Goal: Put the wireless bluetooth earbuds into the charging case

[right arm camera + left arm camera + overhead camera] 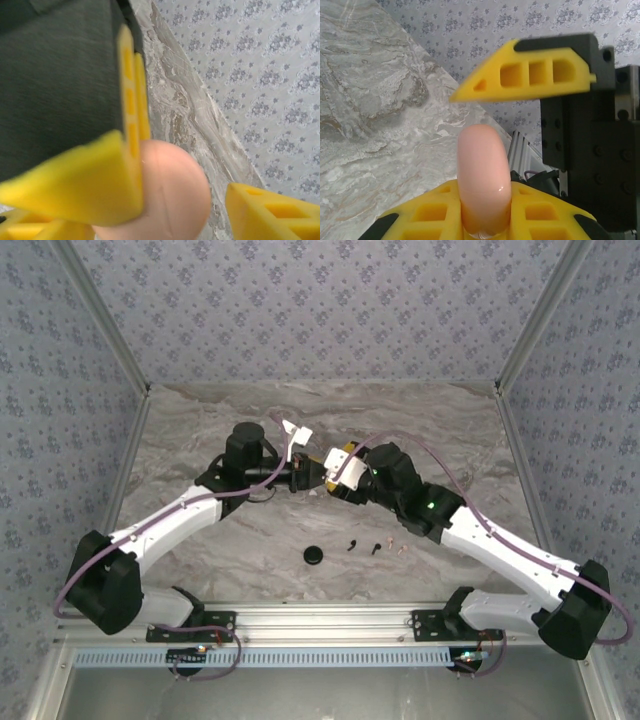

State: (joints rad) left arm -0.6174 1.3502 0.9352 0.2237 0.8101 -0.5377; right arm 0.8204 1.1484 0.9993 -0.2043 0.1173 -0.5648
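Note:
A rounded pale pink charging case (484, 170) stands closed between the yellow fingers (420, 217) of my left gripper (485, 212), which is shut on it. The two grippers meet above the middle of the table, the left gripper (312, 477) facing the right gripper (338, 472). My right gripper (182, 200) is open around the same case (172, 195): one finger lies against it and the other finger (272, 212) stands apart from it. On the table nearer the arm bases lie tiny earbuds, two black (351, 545) (374, 548) and pale pink ones (396, 544).
A black round disc (316, 556) lies on the marble table (200, 440) just left of the earbuds. Patterned walls (320, 310) close in the back and both sides. A metal rail (330, 620) runs along the near edge.

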